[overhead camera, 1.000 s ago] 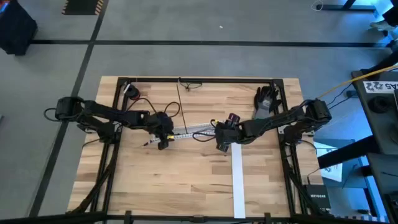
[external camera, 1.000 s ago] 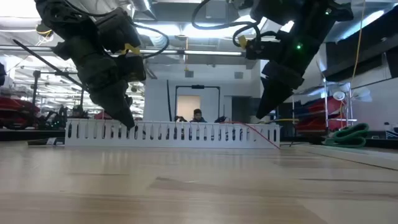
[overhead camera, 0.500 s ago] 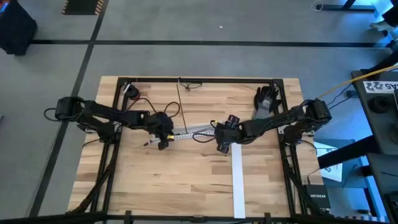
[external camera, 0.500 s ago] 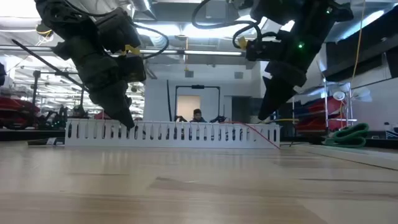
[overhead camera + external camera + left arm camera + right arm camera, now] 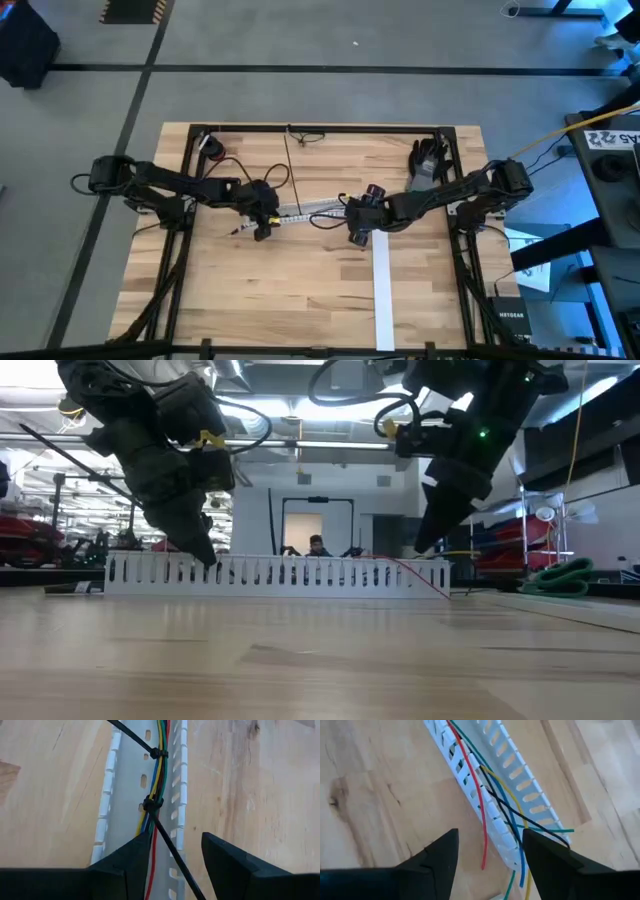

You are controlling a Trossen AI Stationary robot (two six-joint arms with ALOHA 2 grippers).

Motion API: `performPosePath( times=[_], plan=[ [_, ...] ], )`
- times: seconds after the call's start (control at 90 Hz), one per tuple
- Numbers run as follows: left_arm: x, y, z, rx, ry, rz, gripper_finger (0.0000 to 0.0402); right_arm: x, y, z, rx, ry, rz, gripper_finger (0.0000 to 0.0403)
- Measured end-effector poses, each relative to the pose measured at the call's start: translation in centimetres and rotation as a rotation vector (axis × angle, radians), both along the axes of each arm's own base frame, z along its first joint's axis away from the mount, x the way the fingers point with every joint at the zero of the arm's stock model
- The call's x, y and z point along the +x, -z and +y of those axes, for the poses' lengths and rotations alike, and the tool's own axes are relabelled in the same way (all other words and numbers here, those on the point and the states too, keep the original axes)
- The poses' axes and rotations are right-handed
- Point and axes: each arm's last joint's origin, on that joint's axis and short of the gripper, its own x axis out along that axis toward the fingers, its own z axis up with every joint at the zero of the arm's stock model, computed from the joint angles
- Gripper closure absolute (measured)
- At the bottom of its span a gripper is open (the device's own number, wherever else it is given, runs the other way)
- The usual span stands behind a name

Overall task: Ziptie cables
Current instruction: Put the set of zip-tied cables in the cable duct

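Where the cables (image 5: 154, 785) lie, they run lengthwise inside the white slotted duct (image 5: 125, 780).

Two black zip ties (image 5: 152, 803) cinch them; loose ends spill from the duct's other end. Left gripper (image 5: 172, 865) and right gripper (image 5: 490, 857) hover, fingers parted, above the wooden table (image 5: 300, 290).

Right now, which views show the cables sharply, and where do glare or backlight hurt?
Left wrist view: cables crisp in the white duct, left gripper fingers open. Right wrist view: wire ends sharp, right gripper open. Low view: ceiling lights backlight both arms into silhouettes. High view: cables too small to resolve.
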Motion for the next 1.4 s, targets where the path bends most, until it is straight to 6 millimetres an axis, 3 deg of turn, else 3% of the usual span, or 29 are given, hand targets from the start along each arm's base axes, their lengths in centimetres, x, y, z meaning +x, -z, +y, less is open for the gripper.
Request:
performPosePath(
  times=[0.844,1.178,1.4],
  plan=[
    [-0.1,-0.4,0.0,0.02,0.025,-0.021,0.0227,0.4,-0.7,-0.3,0.014,0.0,-0.065,0.0189],
    [0.0,-0.4,0.1,0.028,0.004,-0.025,0.0227,0.9,-1.0,-1.3,-0.007,-0.001,-0.1,0.0143],
    [0.4,-0.7,0.0,-0.029,-0.103,-0.069,0.0227,0.7,-0.6,-1.3,-0.014,-0.027,-0.07,0.0142]
  ],
)
